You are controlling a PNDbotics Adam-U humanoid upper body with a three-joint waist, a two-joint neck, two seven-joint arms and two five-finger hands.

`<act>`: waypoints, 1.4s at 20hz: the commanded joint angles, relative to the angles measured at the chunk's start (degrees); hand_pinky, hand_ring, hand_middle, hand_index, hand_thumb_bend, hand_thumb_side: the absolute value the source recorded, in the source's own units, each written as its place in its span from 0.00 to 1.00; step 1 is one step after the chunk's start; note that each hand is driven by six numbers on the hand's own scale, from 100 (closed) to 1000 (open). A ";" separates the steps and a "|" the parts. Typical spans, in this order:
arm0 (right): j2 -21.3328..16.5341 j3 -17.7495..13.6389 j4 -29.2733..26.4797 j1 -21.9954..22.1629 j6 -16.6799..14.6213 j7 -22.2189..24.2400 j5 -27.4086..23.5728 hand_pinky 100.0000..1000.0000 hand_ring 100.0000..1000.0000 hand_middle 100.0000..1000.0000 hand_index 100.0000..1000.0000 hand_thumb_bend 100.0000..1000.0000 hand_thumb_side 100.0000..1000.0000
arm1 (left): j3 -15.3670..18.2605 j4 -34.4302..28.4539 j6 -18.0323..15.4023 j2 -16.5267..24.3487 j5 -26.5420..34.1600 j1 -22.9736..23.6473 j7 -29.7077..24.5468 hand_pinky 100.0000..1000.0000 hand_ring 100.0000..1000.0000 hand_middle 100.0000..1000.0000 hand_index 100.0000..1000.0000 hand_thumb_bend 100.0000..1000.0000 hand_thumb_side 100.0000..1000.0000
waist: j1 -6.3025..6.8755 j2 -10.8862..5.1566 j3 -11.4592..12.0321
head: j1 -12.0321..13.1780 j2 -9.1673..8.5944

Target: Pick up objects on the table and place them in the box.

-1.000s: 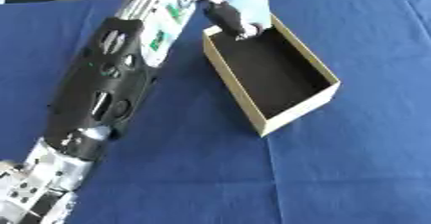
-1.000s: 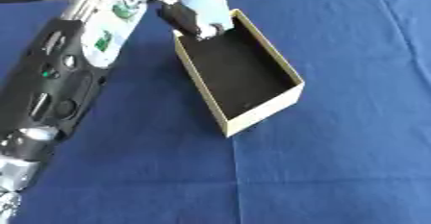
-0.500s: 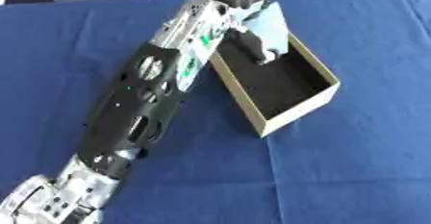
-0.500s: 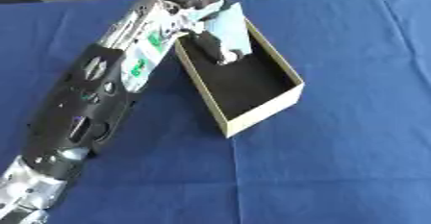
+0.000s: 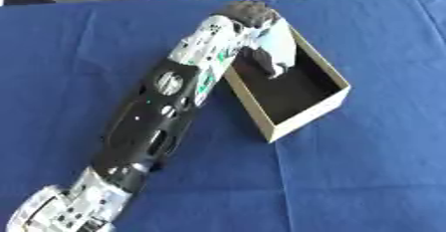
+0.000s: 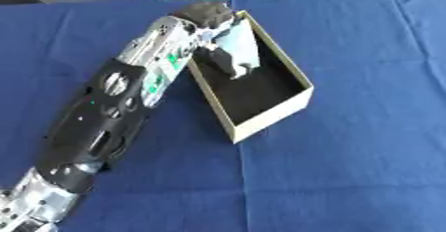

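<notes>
one arm, the left, is stretched from the lower left corner across the blue-covered table [image 5: 366,176] to the open cardboard box [image 5: 306,119], which is set askew near the far edge. the left hand [image 6: 233,52] is held over the box's dark inside, fingers [image 5: 277,69] pointed down. the fingers are curled round something pale blue

A table [image 5: 366,176] under blue cloth; an open tan box [image 5: 306,120] lies askew on it.
</notes>
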 commanded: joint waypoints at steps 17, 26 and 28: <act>-0.17 -0.05 -0.63 -0.35 0.27 0.18 0.08 0.66 0.74 0.61 0.78 0.00 0.93 | 0.89 3.34 -2.30 -0.60 -1.39 -0.45 -2.24 0.88 1.00 0.89 0.97 0.77 0.63 | 0.43 -1.17 -0.94 | 0.42 -0.27; -0.07 -0.02 -0.63 -0.21 0.46 0.19 0.02 0.66 0.74 0.61 0.78 0.00 0.94 | 1.05 2.83 -3.44 -0.30 -0.08 -0.24 -2.37 0.91 1.00 0.90 0.99 0.86 0.67 | 0.44 -1.31 -0.86 | 0.22 -0.08; -0.13 -0.02 -0.63 -0.18 0.52 0.25 0.06 0.66 0.74 0.61 0.78 0.00 0.93 | 1.21 1.59 -3.10 -0.05 0.74 -0.26 -0.90 0.90 1.00 0.87 0.97 0.80 0.71 | 0.40 -1.38 -0.75 | 0.17 -0.07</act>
